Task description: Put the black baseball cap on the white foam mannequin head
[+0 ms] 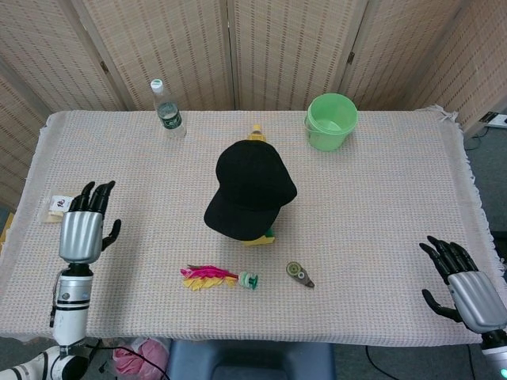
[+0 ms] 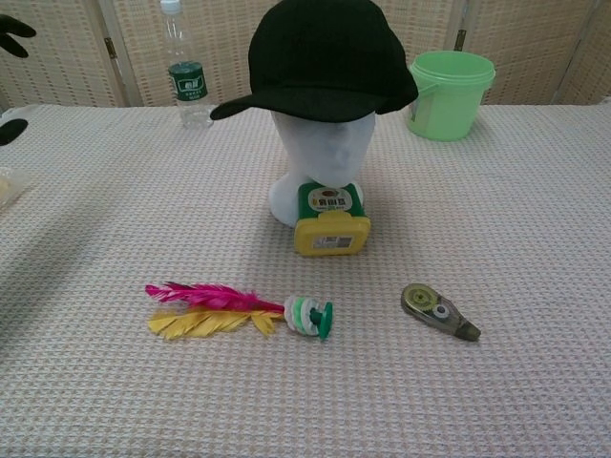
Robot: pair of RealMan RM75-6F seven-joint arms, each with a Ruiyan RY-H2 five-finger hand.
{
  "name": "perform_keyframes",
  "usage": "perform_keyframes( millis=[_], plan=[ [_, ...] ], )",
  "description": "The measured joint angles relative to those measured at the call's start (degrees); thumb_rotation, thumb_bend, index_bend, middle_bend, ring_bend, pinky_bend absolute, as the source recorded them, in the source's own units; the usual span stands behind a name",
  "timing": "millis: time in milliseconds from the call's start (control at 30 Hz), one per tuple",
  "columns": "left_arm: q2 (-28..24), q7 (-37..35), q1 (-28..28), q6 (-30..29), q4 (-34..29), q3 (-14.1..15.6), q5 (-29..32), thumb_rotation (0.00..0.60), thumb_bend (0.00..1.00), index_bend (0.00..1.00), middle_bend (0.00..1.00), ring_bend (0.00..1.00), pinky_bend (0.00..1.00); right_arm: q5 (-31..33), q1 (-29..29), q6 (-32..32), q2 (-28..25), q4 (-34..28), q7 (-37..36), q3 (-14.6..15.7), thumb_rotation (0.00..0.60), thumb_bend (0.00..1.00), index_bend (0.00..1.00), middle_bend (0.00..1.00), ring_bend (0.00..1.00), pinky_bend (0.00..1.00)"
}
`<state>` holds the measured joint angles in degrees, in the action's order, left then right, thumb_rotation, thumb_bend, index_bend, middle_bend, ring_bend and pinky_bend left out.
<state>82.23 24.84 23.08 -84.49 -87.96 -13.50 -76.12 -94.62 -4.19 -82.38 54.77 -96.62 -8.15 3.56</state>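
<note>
The black baseball cap [image 1: 251,186] [image 2: 323,57] sits on the white foam mannequin head [image 2: 319,162] at the table's middle, brim toward the front. In the head view the cap hides the mannequin head. My left hand [image 1: 82,228] is far left of it, near the table's left edge, fingers spread and holding nothing; only its fingertips [image 2: 11,26] show at the chest view's left border. My right hand [image 1: 467,285] hangs off the front right corner, fingers apart and empty.
A yellow jar [image 2: 330,219] lies against the mannequin's base. In front lie a feather shuttlecock [image 2: 239,311] and a correction tape [image 2: 438,312]. A green bucket [image 1: 330,121] and a water bottle [image 1: 167,111] stand at the back. A snack bag [image 1: 59,205] lies far left.
</note>
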Motion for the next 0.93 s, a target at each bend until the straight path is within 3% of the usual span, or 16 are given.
perform_keyframes(
  millis=[100, 300, 467, 633, 767, 933],
  plan=[
    [-6.3, -3.7, -2.2, 2.5, -3.2, 0.8, 1.9, 0.600, 0.27, 0.03, 0.08, 0.07, 0.29, 0.3, -0.4, 0.8, 0.6, -0.4, 1.6, -0.2, 0.600, 0.32, 0.00, 0.00, 0.00, 0.00],
    [-15.9, -13.1, -8.9, 2.7, -9.2, 4.8, 1.1, 0.600, 0.27, 0.02, 0.07, 0.07, 0.29, 1.3, -1.2, 3.5, 1.9, -0.9, 5.1, -0.2, 0.600, 0.32, 0.00, 0.00, 0.00, 0.00],
    [-16.7, -12.3, -13.7, -4.0, -9.8, 8.1, -2.8, 0.571, 0.26, 0.03, 0.07, 0.07, 0.27, 2.0, -1.7, 4.8, 2.6, -1.3, 7.2, -0.2, 0.600, 0.32, 0.00, 0.00, 0.00, 0.00],
    [-16.7, -6.9, -19.1, -7.4, -11.1, 12.6, -4.3, 0.437, 0.23, 0.03, 0.07, 0.09, 0.21, 3.0, -2.0, 5.3, 3.1, -1.3, 8.0, -0.7, 0.600, 0.32, 0.00, 0.00, 0.00, 0.00],
    [-15.4, -7.5, -20.6, -9.3, -10.8, 13.3, -6.2, 0.371, 0.23, 0.04, 0.07, 0.09, 0.21, 3.3, -1.9, 4.8, 3.2, -1.3, 8.2, -0.9, 0.600, 0.32, 0.00, 0.00, 0.00, 0.00],
    [-14.3, -9.2, -21.8, -10.1, -9.4, 13.7, -7.5, 0.362, 0.23, 0.04, 0.07, 0.09, 0.21, 3.6, -2.0, 4.7, 3.4, -1.3, 8.5, -1.1, 0.600, 0.32, 0.00, 0.00, 0.00, 0.00]
  ],
)
